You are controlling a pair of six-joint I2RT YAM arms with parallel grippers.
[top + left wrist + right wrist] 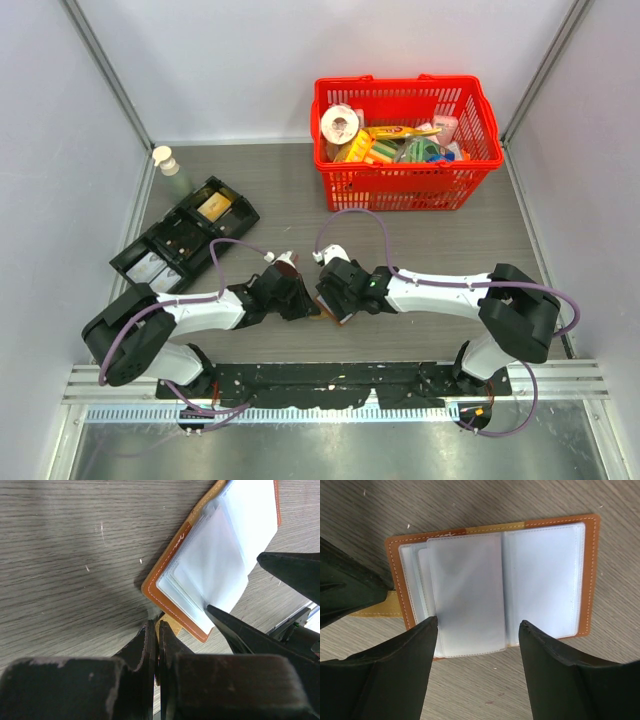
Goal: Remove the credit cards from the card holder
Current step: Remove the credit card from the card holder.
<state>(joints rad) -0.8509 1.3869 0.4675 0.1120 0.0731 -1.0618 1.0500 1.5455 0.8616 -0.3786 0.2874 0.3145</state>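
Grey wood-grain table [470, 505] runs bare beyond the holder's far edge. Near the table's front, between the arms, the holder [490, 590] lies open flat with its pale sleeves up. The left pincer [158, 630] is pinched on its tan tab [170, 626]. The right pincer [477, 625] stands wide, tips over the sleeves' near edge. A tray [185, 240] and a basket [405, 140] sit well apart, farther back.

Can't make out any cards through the frosted sleeves of the card holder [545, 585]. Only see part of the closing tab [390, 605], rest tucked behind the left jaws at 9 o'clock. Loses a corner off-frame at 1 o'clock from the left wrist. Barely shows from overhead, buried under left jaws and right jaws.
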